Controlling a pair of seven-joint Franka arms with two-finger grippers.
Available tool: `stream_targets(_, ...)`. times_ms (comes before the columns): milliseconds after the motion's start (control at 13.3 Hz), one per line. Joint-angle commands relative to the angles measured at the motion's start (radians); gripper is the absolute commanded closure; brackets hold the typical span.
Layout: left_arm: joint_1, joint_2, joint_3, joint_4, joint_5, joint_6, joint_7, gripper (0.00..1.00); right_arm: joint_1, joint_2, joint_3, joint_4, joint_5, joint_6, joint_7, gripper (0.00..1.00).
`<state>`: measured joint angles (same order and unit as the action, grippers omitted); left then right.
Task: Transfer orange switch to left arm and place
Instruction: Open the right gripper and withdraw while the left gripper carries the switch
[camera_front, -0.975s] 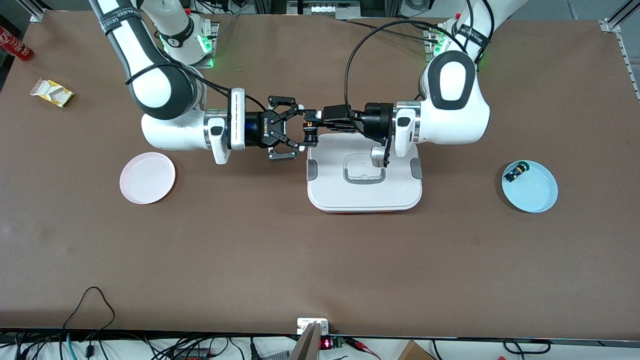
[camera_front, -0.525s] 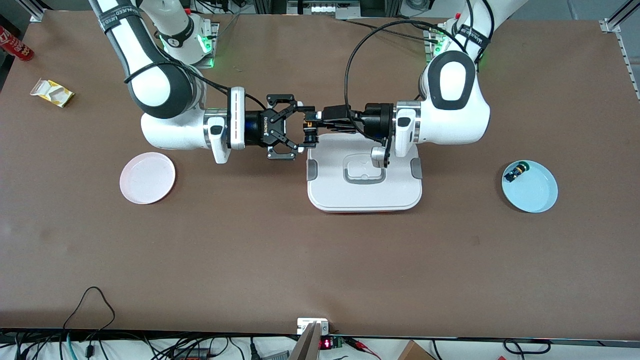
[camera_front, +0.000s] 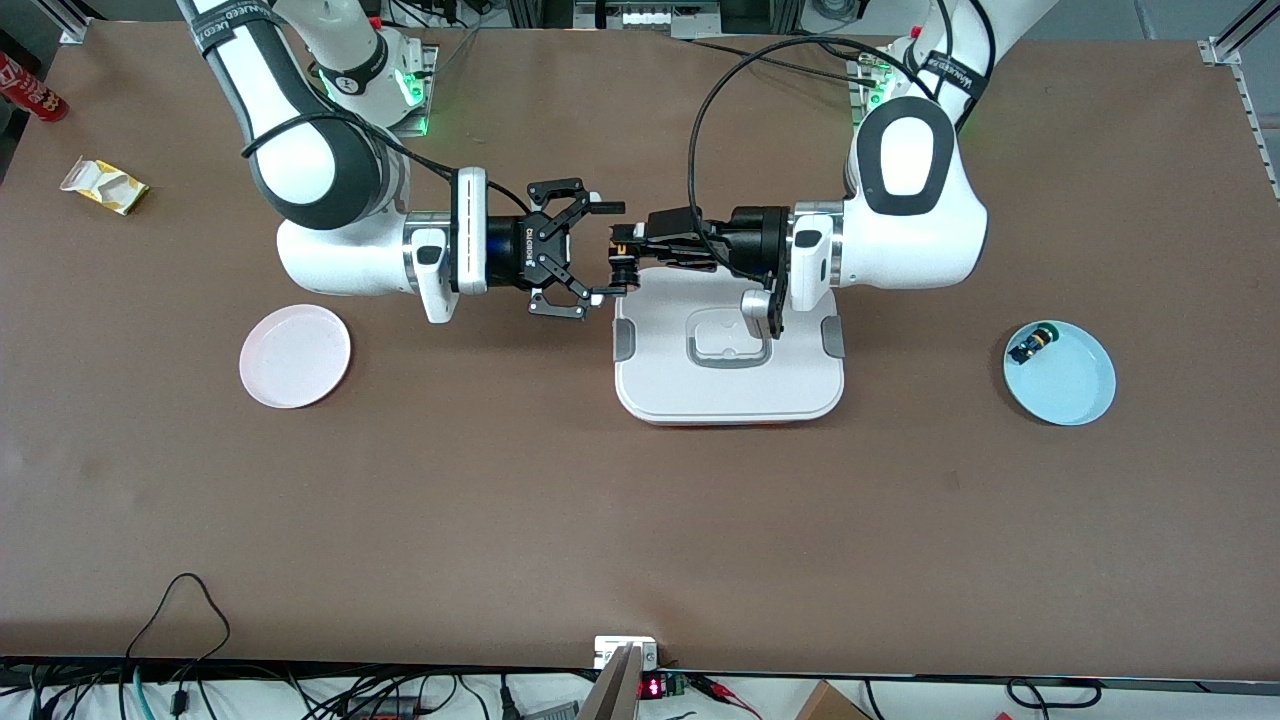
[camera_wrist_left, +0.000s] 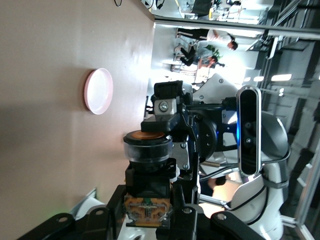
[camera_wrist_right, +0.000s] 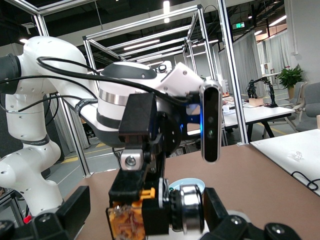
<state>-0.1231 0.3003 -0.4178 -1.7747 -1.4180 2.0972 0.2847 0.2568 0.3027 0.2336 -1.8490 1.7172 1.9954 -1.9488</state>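
Observation:
The orange switch (camera_front: 622, 266), black with an orange part, hangs in the air over the edge of the white box (camera_front: 730, 392) toward the right arm's end. My left gripper (camera_front: 624, 250) is shut on it. My right gripper (camera_front: 606, 250) is open, with one fingertip on each side of the switch and not touching it. In the left wrist view the switch (camera_wrist_left: 148, 150) sits between my left gripper's (camera_wrist_left: 149, 212) fingers. In the right wrist view the switch (camera_wrist_right: 175, 215) sits between my right gripper's (camera_wrist_right: 147, 220) spread fingers.
A pink plate (camera_front: 295, 356) lies near the right arm's end. A blue plate (camera_front: 1072, 388) holding a small black switch (camera_front: 1032, 345) lies near the left arm's end. A yellow packet (camera_front: 104, 185) and a red can (camera_front: 30, 88) sit at the table's corner.
My right gripper has shifted slightly and its fingers have opened wider and let go of the switch. My left gripper still holds the switch in nearly the same place.

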Motion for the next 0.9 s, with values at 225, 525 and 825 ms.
stream_targets(225,0.034,-0.001,0.007,0.069,0.343,-0.091,-0.001,0.77,-0.073,-0.059,-0.003,-0.113,-0.001,-0.118,0.025,0.00)
stream_targets(525,0.046,0.000,0.008,0.098,0.615,-0.134,0.002,0.77,-0.140,-0.085,-0.075,-0.110,-0.167,-0.318,0.155,0.00)
stream_targets(825,0.094,-0.001,0.007,0.100,0.853,-0.270,0.020,0.77,-0.142,-0.131,-0.169,-0.101,-0.243,-0.486,0.353,0.00)
